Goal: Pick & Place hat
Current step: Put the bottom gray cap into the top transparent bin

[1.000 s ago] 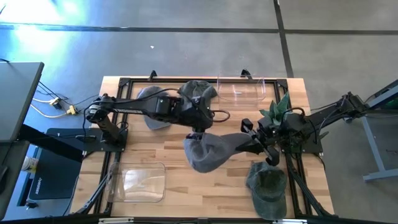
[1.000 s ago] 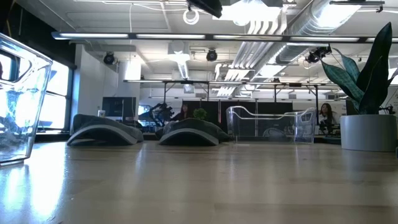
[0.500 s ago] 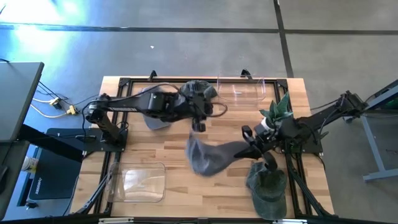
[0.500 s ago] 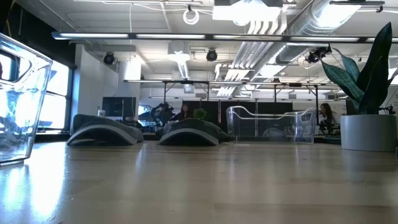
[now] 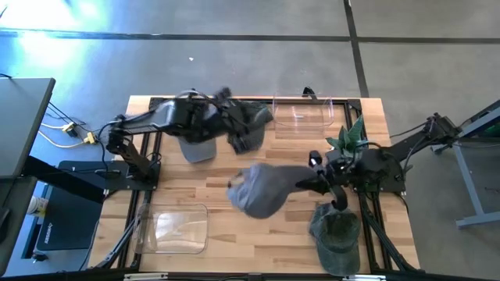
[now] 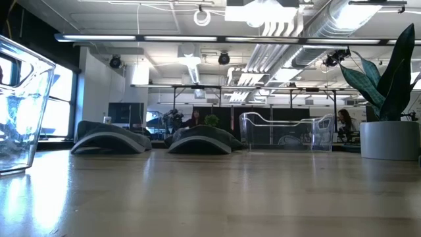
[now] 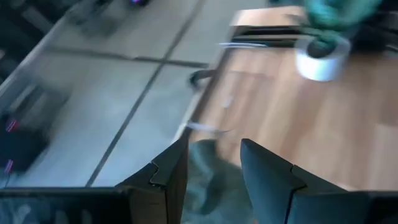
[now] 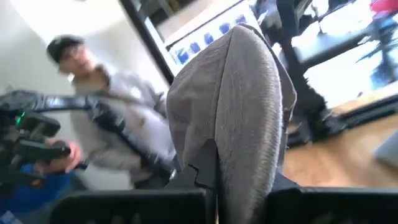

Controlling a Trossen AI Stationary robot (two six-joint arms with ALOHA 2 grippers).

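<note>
High view: the right gripper [image 5: 306,183] is clamped on the grey hat [image 5: 262,189], held over the table's [image 5: 203,176] middle, so the pick looks done and the placing remains. The left gripper [image 5: 238,139] hangs near the far hats [image 5: 251,115], jaws parted, holding nothing.

Low view: neither the carried hat nor a gripper shows.

Left wrist view: the fingers [image 7: 267,171] stand apart.

Right wrist view: the hat [image 8: 245,106] is ribbed grey cloth, folded and limp, pinched at its edge.

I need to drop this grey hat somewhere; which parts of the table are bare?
Bare wood lies between the clear tray and the green hat along the near edge. The far edge is crowded: two hats, the clear bin, the plant. The right hand holds the grey hat.
</note>
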